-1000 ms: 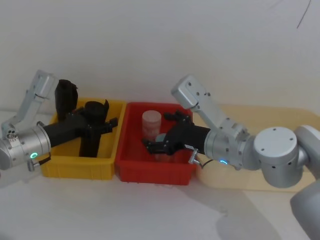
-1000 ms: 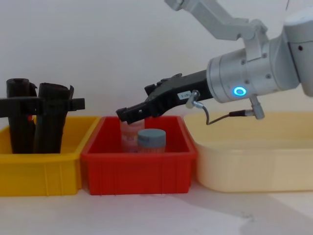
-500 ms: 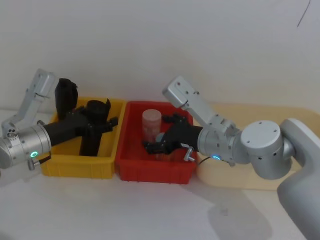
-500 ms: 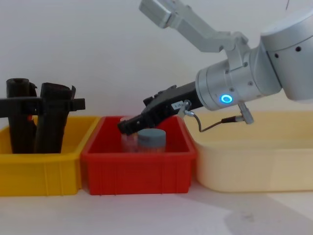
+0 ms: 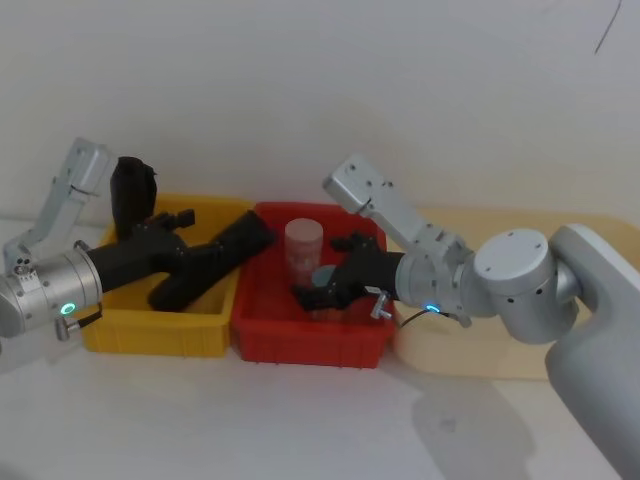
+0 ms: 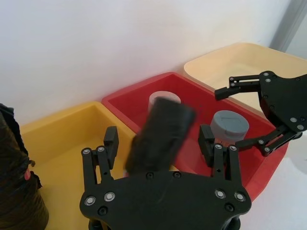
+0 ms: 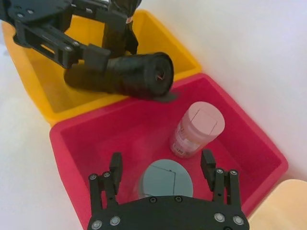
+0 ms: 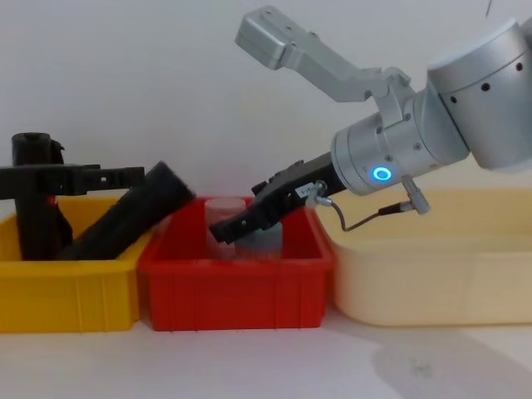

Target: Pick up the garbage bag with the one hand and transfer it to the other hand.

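Note:
The garbage bag point(image 5: 205, 270), a black roll, leans tilted in the yellow bin point(image 5: 150, 335), its upper end over the wall shared with the red bin point(image 5: 310, 345). My left gripper point(image 5: 190, 235), on the teal-lit arm, is open. In the left wrist view the garbage bag point(image 6: 160, 134) slants between the spread fingers point(image 6: 111, 140) with gaps on both sides. My right gripper point(image 5: 325, 285), on the blue-lit arm, hangs open low in the red bin. In the right wrist view the right gripper point(image 7: 161, 167) straddles a grey-lidded jar point(image 7: 165, 179).
A second black roll point(image 5: 130, 195) stands upright in the yellow bin's far left corner. A clear pinkish jar point(image 5: 303, 245) stands in the red bin behind the grey-lidded one. A cream tray point(image 8: 432, 283) sits to the right of the red bin.
The garbage bag has tipped from upright to leaning right toward the red bin, and the left gripper is still open. The right gripper has sunk lower into the red bin.

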